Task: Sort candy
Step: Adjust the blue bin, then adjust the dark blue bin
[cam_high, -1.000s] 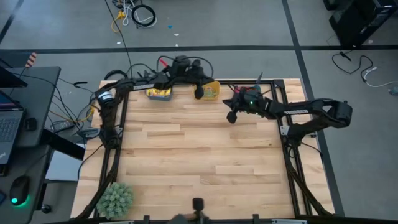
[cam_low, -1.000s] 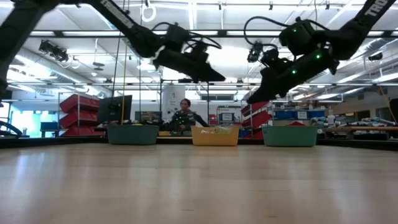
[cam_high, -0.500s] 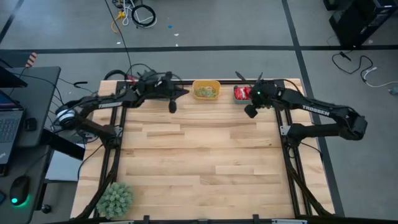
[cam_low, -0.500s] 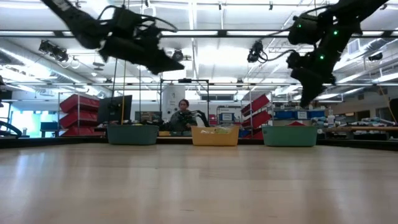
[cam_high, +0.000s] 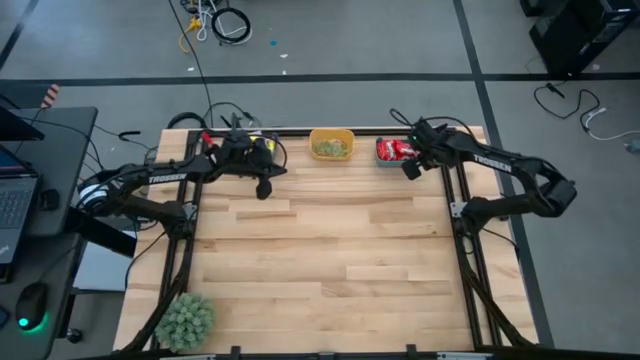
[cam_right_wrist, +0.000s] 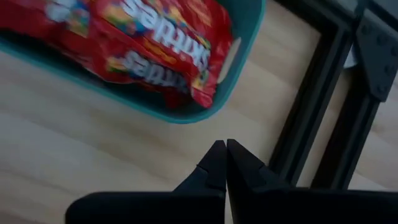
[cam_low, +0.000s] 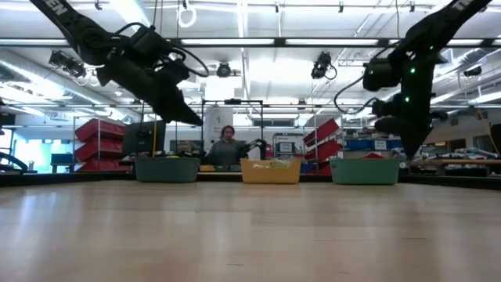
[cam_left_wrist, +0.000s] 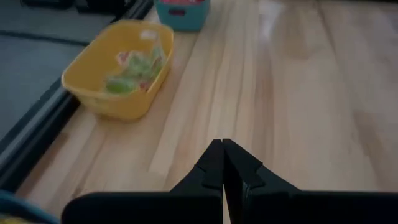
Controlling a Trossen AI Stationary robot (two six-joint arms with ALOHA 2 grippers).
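Under the left pincer (cam_high: pixel 263 187), a bin hides.

A smooth, pale, satin-finished wooden plank tabletop (cam_high: pixel 320 240) is seen, on which smooth matt plastic is shown by the yellow bin (cam_left_wrist: pixel 118 68) and teal bin (cam_right_wrist: pixel 239 56), the latter filled with glossy, crinkled red wrappers (cam_right_wrist: pixel 143 37).

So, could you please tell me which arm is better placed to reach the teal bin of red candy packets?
Right, probably. The right gripper, shut and empty, hovers just beside the teal bin; the left gripper, also shut, sits beyond the yellow bin, farther away.
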